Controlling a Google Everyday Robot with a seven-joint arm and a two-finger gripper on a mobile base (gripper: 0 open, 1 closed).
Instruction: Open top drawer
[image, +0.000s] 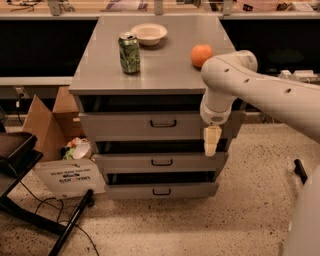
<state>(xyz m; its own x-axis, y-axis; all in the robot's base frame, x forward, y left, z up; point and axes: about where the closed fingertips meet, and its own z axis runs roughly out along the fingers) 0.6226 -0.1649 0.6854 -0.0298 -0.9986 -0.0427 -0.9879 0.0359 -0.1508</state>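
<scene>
camera view: gripper (211, 142) at top drawer (125, 125) right end, jaw state unclear; approach step, next shift left to handle (163, 123).
</scene>
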